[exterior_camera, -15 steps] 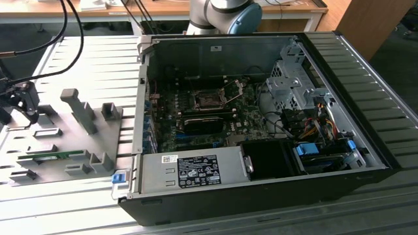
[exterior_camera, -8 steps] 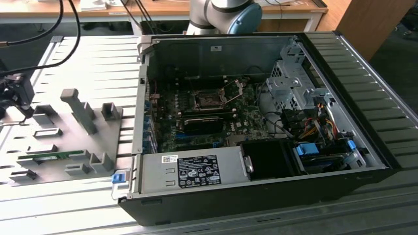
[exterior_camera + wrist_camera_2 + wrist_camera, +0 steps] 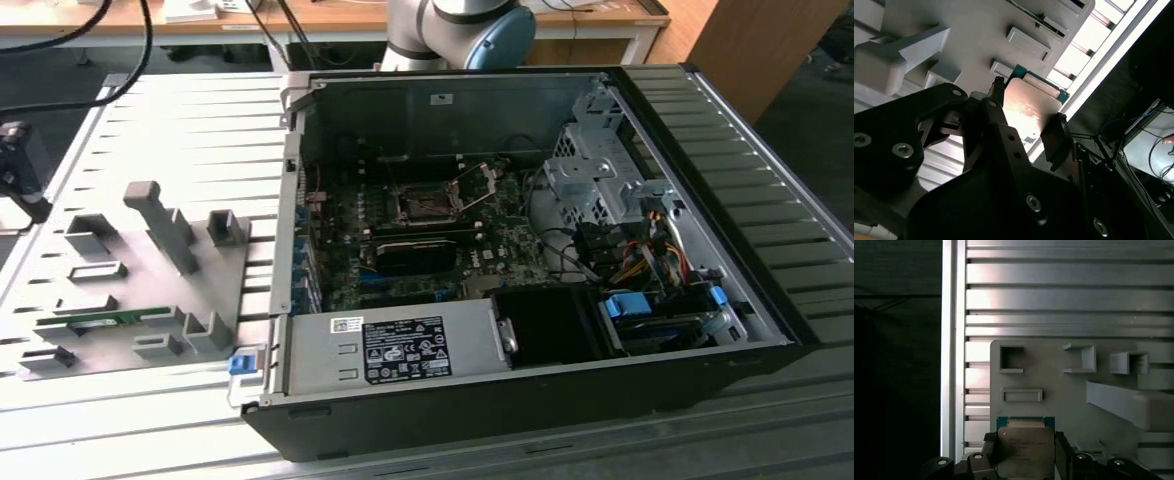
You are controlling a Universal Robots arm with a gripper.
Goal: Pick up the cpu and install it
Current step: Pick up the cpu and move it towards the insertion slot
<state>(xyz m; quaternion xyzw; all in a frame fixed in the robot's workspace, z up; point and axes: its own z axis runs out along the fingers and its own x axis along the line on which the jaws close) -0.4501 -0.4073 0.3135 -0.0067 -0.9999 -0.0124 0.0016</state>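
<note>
In both wrist views the cpu point(image 3: 1030, 102) point(image 3: 1025, 452) is a small square chip with a silvery top and a green edge. My gripper point(image 3: 1026, 119) point(image 3: 1025, 449) is shut on it, one black finger point(image 3: 1055, 137) point(image 3: 1062, 446) on each side. The chip hangs well above the grey fixture plate point(image 3: 1054, 375) point(image 3: 954, 20), near the plate's edge. In the exterior view the open computer case point(image 3: 534, 400) lies on the table, and its square metal-framed socket point(image 3: 430, 205) sits on the green board with its frame raised.
The fixture plate point(image 3: 134, 280) lies at the exterior view's left with raised grey blocks point(image 3: 160, 225) and a green memory stick point(image 3: 100, 322). A grey power supply point(image 3: 387, 350), a drive cage point(image 3: 594, 170) and cable bundles point(image 3: 641, 260) crowd the case. The arm's base point(image 3: 461, 30) stands behind the case.
</note>
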